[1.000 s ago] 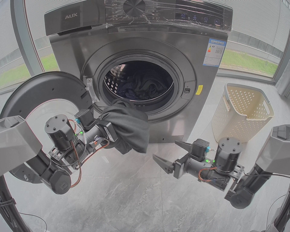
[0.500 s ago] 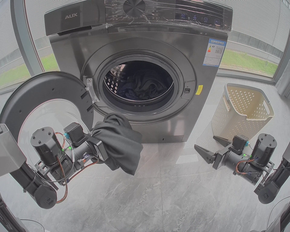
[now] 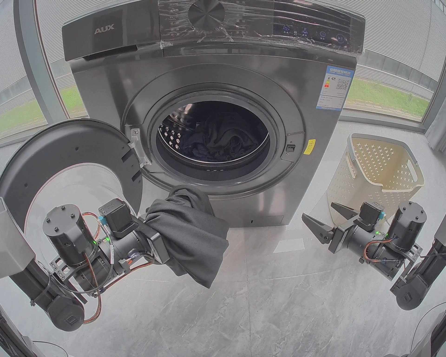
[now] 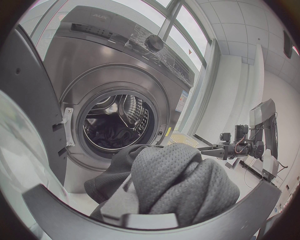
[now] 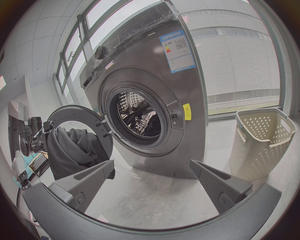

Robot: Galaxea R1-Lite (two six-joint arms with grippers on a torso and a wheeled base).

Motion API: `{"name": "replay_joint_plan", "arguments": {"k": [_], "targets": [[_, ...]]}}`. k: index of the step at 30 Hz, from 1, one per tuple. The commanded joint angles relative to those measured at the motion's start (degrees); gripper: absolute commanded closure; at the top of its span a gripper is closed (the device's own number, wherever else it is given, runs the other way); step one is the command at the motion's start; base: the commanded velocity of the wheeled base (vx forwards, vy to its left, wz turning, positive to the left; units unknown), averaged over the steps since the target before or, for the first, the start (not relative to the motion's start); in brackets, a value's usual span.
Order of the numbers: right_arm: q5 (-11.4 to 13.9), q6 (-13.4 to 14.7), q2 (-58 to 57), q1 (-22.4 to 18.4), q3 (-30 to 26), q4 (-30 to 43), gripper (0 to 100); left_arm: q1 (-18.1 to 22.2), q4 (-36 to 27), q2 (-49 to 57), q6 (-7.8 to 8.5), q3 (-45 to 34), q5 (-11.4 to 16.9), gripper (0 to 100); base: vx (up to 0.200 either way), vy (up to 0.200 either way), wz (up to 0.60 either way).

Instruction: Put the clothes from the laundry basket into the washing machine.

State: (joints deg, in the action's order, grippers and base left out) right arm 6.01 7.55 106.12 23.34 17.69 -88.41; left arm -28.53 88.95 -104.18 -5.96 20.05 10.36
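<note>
**Garment short of drum**

Near-left, left gripper (image 3: pixel 160 238) clamped on dark garment (image 3: pixel 193 232), hem drooping; right gripper (image 3: pixel 318 210) spread wide, empty; laundry basket (image 3: pixel 371 137) far right; washing machine (image 3: pixel 213 69) beyond, mouth open. Risk: drooping hem could snag door (image 3: pixel 69 151), drop short.

Daylight floods in through the windows (image 3: pixel 399 56) behind the washing machine (image 3: pixel 116 93), so the room is bright and evenly lit. The machine's steel front has a soft sheen, and the plastic wrap (image 3: pixel 241 21) over its control panel catches white streaks of glare. The drum (image 3: pixel 213 135) is a dark hollow with glints on its perforated wall. The glass of the open door (image 3: pixel 69 144) looks pale and washed out. The floor (image 3: pixel 260 302) mirrors a bright patch by the machine's foot, and the shadows on it are faint and soft-edged. The dark garment (image 3: pixel 190 237) swallows light, while the laundry basket (image 3: pixel 385 162) glows cream. Straight frames bow toward the edges of the head view. Both wrist views sit inside a dark round rim.
</note>
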Motion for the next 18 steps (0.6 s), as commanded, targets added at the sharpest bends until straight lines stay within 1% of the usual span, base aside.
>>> {"name": "replay_joint_plan", "arguments": {"k": [1, 4, 9, 15, 16, 17, 18], "targets": [[0.0, 0.0, 1.4, 0.2, 0.2, 0.0, 0, -0.6, 0.5, -0.1, -0.02, -0.2, 0.0, 100, 0.200, 0.000, 0.00], [0.0, -0.1, 1.4, 0.3, 0.2, 0.0, 0, -1.4, 0.5, -0.3, -0.02, -0.3, 0.0, 100, 0.200, 0.000, 0.00], [0.0, -0.2, 1.3, 0.5, -0.1, 0.0, 0, -1.5, 0.5, -0.8, -0.02, -0.3, 0.0, 100, 0.200, 0.000, 0.00], [-0.3, -0.2, 1.2, 2.9, -0.6, 0.0, 0, -1.9, 0.5, -0.9, -0.02, -0.5, -0.1, 100, 0.200, 0.000, 0.00], [-0.3, -0.2, 0.9, 4.0, -0.8, 0.0, 0, -1.9, 0.5, -1.1, -0.02, -0.7, -0.1, 100, 0.200, 0.000, 0.00], [-0.3, -0.2, 0.9, 4.2, -0.8, 0.0, 0, -1.9, 0.5, -1.1, -0.02, -0.7, 0.0, 100, 0.200, 0.000, 0.00], [-0.4, -0.2, 0.6, 5.7, -1.3, 0.0, 0, -2.1, 0.5, -1.5, -0.02, -0.7, -0.1, 100, 0.200, 0.000, 0.00]]}}
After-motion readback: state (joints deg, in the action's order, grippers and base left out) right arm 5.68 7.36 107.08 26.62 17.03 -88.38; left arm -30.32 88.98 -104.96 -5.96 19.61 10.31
